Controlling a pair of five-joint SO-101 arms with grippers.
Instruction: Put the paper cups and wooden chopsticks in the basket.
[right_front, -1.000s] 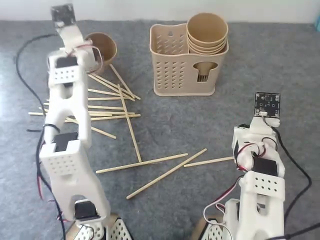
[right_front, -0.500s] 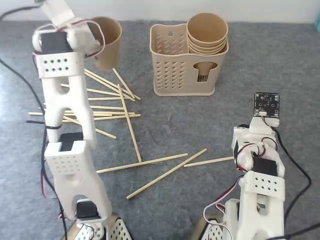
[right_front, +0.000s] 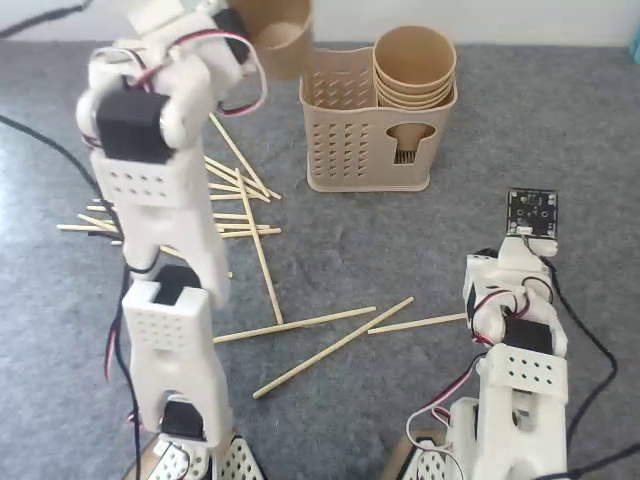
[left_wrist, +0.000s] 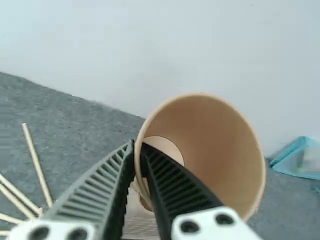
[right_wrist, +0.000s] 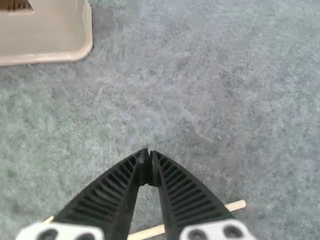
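High view: left claw grips one paper cup at the basket's eleven o'clock; four cups nested inside; right claw clenched, empty; three chopsticks at six

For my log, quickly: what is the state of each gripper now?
Left gripper: shut on the paper cup.
Right gripper: shut, holding nothing.
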